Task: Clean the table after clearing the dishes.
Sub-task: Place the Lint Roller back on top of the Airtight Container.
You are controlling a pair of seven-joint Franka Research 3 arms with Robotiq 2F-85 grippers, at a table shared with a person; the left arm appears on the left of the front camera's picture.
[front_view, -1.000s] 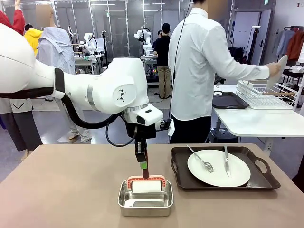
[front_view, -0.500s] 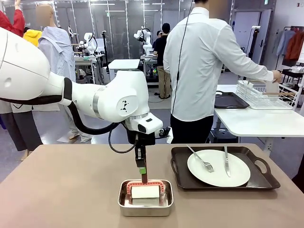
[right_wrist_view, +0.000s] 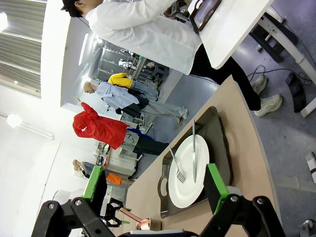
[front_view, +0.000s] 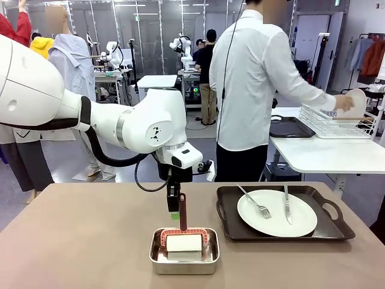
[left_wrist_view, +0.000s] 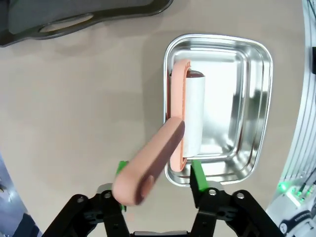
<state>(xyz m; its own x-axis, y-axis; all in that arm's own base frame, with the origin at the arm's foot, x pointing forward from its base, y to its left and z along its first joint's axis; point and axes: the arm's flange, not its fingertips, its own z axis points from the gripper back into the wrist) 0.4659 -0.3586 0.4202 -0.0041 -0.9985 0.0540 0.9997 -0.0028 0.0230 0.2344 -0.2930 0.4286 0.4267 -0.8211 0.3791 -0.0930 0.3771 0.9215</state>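
On the brown table (front_view: 78, 241) a steel pan (front_view: 184, 253) holds the roller (front_view: 184, 242), whose red handle (front_view: 182, 212) stands up out of it. My left gripper (front_view: 175, 208) hovers just above the pan, open, the handle (left_wrist_view: 148, 168) loose beside its green pads (left_wrist_view: 196, 175). To the right lies a dark tray (front_view: 328, 229) carrying a white plate (front_view: 277, 212), fork (front_view: 255, 201) and knife (front_view: 287, 205). My right gripper (right_wrist_view: 155, 182) is open and empty, off the table's side, looking at that plate (right_wrist_view: 185, 177).
A person in a white shirt (front_view: 252, 78) stands behind the table, back turned, holding a white plate (front_view: 355, 102) at the wire rack (front_view: 334, 123) on a white side table. An empty dark tray (front_view: 290, 126) lies there. Bare tabletop (left_wrist_view: 74, 108) lies left of the pan.
The roller settled down into the pan. My left gripper opened off its handle and sank slightly. The person brought a white plate up at the rack.
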